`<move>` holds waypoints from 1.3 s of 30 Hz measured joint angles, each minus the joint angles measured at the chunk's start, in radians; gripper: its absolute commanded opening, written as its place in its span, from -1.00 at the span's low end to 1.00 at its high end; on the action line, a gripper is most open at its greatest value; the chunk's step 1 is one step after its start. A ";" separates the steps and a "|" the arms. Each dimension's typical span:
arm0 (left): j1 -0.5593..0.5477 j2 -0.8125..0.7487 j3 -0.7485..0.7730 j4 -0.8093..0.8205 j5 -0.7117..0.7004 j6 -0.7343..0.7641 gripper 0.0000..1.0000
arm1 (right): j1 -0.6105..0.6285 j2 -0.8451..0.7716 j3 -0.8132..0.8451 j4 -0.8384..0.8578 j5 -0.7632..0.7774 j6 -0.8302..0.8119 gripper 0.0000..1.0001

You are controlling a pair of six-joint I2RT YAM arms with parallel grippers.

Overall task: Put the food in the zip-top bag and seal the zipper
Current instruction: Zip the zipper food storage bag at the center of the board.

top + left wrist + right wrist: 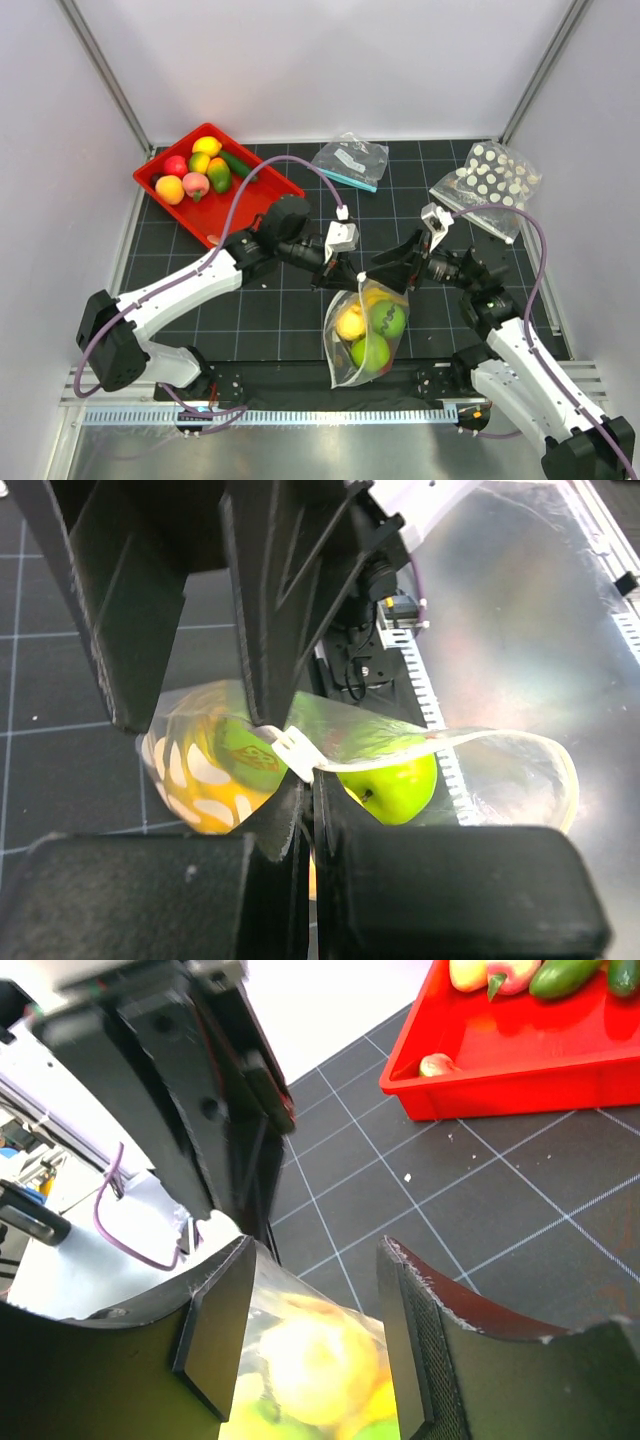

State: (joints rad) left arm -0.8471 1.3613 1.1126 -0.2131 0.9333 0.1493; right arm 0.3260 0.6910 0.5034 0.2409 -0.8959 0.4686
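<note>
The zip-top bag (365, 340), clear with white dots, hangs above the table's near edge. It holds food: a yellow fruit (350, 322) and two green ones (388, 318). My left gripper (352, 275) is shut on the bag's top rim; in the left wrist view its fingers (305, 780) pinch the zipper (480, 742) beside a white tab, above a green fruit (395, 785). My right gripper (385, 270) is open on the opposite side. In the right wrist view its jaws (312, 1250) straddle the bag's top (300, 1350), and the left pad lies against the plastic.
A red tray (262, 197) at the back left holds several more toy fruits and vegetables (195, 170). An undotted clear bag with a teal strip (350, 160) lies at the back centre. Another dotted bag (490, 180) lies at the back right.
</note>
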 measured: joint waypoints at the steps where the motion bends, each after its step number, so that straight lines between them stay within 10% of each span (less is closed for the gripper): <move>1: 0.000 -0.001 -0.001 0.001 0.010 0.003 -1.00 | 0.001 0.000 -0.014 0.018 0.000 -0.002 0.14; 7: 0.000 -0.001 -0.004 0.001 0.037 0.017 -1.00 | 0.010 0.015 -0.055 0.083 -0.031 -0.003 -0.09; 14: 0.003 -0.001 -0.004 0.000 0.040 0.017 -0.99 | 0.044 0.019 -0.057 0.136 -0.065 0.005 -0.98; 23: 0.024 -0.001 -0.004 0.000 0.019 0.011 -0.99 | 0.058 -0.002 -0.063 0.137 -0.056 0.012 -0.98; 29: 0.051 -0.002 -0.004 0.000 -0.025 0.003 -0.47 | 0.061 -0.123 -0.062 0.015 0.117 -0.046 -0.98; 32: 0.053 -0.005 -0.004 0.000 -0.036 -0.004 -0.68 | 0.061 -0.157 -0.062 -0.020 0.189 -0.065 -0.98; 34: 0.054 -0.010 -0.004 0.000 -0.035 -0.002 -0.78 | 0.061 -0.158 -0.062 -0.035 0.207 -0.072 -0.54; 39: 0.054 -0.018 -0.004 0.001 -0.037 0.000 -0.66 | 0.061 -0.109 -0.062 -0.048 0.214 -0.085 -0.19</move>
State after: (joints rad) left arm -0.7933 1.3434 1.1088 -0.2123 0.8967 0.1497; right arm 0.3870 0.5816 0.4412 0.1925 -0.6823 0.3840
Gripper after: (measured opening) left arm 0.137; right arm 0.353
